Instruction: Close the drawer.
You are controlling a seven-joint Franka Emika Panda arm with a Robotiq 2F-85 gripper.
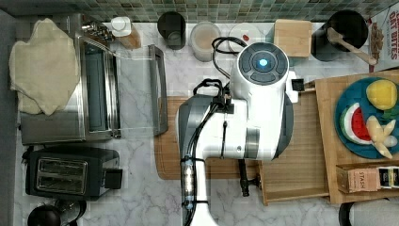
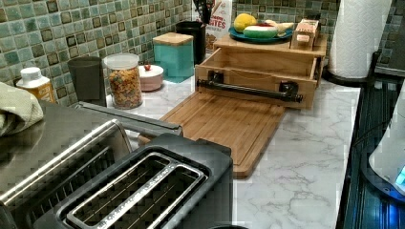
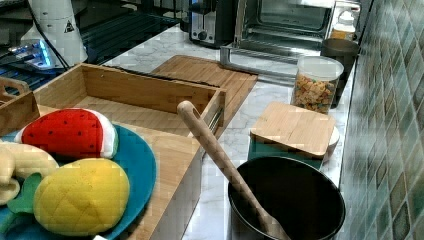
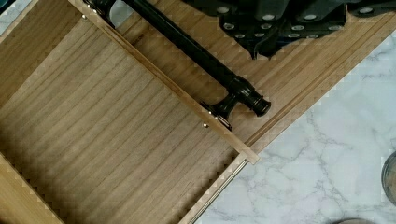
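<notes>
The drawer (image 1: 301,155) is a shallow light-bamboo tray, pulled out from under a wooden stand (image 1: 329,155) and empty inside. Its black bar handle (image 1: 243,176) runs along the front, over the edge of a bamboo cutting board (image 1: 167,150). My white arm (image 1: 254,108) hangs over the drawer's front and hides much of it in the top view. In the wrist view my gripper (image 4: 268,35) is above the cutting board, just outside the drawer front (image 4: 177,91) and well above the handle (image 4: 196,51). The left view shows the open drawer (image 2: 260,64) and its handle (image 2: 250,89).
A toaster oven (image 1: 94,89) with its door (image 1: 158,89) folded down and a black toaster (image 1: 70,172) stand at the top view's left. A blue plate (image 1: 350,94) of toy food sits on the stand. Jars, a teal box (image 3: 292,127) and a black pot (image 3: 285,200) line the tiled wall.
</notes>
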